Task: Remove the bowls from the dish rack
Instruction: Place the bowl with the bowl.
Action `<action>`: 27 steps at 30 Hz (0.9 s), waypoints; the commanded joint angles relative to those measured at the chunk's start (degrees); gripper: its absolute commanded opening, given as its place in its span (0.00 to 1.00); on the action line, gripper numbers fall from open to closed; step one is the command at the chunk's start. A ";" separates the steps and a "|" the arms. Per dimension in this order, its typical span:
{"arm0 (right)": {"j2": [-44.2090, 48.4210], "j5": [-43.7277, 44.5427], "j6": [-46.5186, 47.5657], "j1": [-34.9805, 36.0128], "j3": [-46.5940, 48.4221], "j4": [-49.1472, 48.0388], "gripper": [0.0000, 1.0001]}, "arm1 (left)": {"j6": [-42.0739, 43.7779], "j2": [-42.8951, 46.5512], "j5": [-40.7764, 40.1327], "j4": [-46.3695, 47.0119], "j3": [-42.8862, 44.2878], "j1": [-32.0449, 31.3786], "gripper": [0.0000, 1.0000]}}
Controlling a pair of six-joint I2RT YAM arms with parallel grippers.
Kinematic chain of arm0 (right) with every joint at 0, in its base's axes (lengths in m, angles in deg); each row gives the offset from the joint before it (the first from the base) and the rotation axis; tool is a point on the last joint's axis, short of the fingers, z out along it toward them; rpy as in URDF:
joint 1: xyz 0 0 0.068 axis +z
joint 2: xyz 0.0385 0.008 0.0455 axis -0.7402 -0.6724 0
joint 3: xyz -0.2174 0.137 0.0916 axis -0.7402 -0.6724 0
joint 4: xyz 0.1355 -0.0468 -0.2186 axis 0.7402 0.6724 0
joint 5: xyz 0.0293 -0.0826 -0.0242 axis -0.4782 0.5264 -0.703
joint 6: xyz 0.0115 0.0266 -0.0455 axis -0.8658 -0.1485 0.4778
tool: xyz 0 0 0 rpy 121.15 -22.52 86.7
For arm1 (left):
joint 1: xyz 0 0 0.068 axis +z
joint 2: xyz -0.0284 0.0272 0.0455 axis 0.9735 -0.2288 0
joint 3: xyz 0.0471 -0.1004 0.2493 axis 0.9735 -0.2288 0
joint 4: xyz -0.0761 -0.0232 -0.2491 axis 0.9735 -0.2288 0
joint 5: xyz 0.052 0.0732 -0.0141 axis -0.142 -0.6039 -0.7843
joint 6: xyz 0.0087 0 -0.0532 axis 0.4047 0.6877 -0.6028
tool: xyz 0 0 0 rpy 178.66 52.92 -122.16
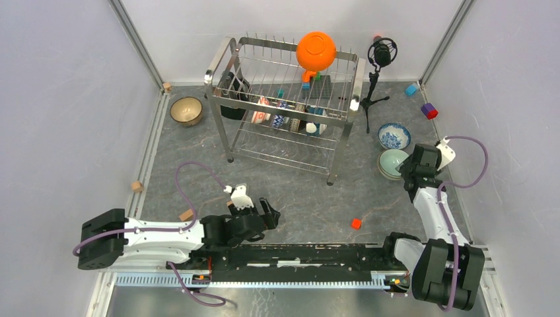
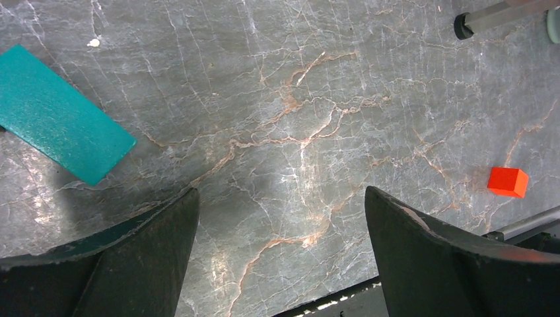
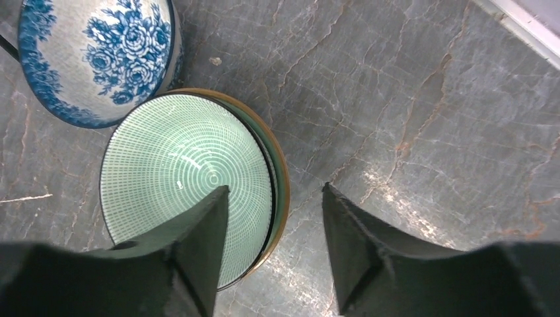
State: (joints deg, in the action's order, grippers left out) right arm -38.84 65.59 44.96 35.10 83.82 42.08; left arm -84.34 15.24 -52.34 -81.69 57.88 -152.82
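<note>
With the right gripper (image 3: 274, 190): jaws parted about halfway, clamped on nothing. Straddling the near rim of the green bowl (image 3: 178, 158), with one finger (image 3: 198, 251) over the ribbed inside and the other over bare table (image 3: 429, 99) outside the rim. A gap visible on each side of the rim; touching or not, cannot tell. Green bowl upright on the table, seemingly nested in a second bowl (image 3: 284, 173) with a brown edge. Just beside it, the blue-and-white bowl (image 3: 99, 53), also upright. Both well right of the rack (image 1: 284, 72) in the top view, apart from it.

With the left gripper (image 2: 280, 193): jaws spread as wide as they go, empty, low over bare table near the front edge. A teal card (image 2: 59, 112) off to one side in its wrist view and a small red block (image 2: 507, 181) to the other, neither touched.

Rack standing mid-table toward the back. On its top tier, near the right end, the orange bowl (image 1: 315, 51), rounded outside facing up. On the lower tier, a row of bowls set on edge among the prongs: a red-and-white bowl (image 1: 261, 113) at the left, a blue-patterned one next to it, the rest too crowded to tell apart. Left of the rack, apart from it and upright on the table, the brown bowl (image 1: 186, 110). At the rack's right rear corner, a mic stand (image 1: 380, 66).
</note>
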 commanded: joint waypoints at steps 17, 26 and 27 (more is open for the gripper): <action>22.53 -22.71 3.69 19.10 4.17 -5.76 0.59 | 2.91 16.93 -6.48 -13.92 3.20 -0.19 1.00; 35.03 -30.33 7.87 25.34 -5.20 -7.58 0.67 | 13.16 25.24 -19.68 -26.12 12.09 -0.15 0.99; 35.89 -31.35 8.60 26.03 -5.73 -8.49 0.69 | 15.88 25.64 -21.48 -26.92 13.64 -0.15 0.99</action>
State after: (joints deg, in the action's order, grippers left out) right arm -6.60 40.65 49.88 59.03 78.94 39.76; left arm -78.20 38.87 -62.63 -103.02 65.05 -152.82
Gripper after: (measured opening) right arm 0.670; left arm 0.994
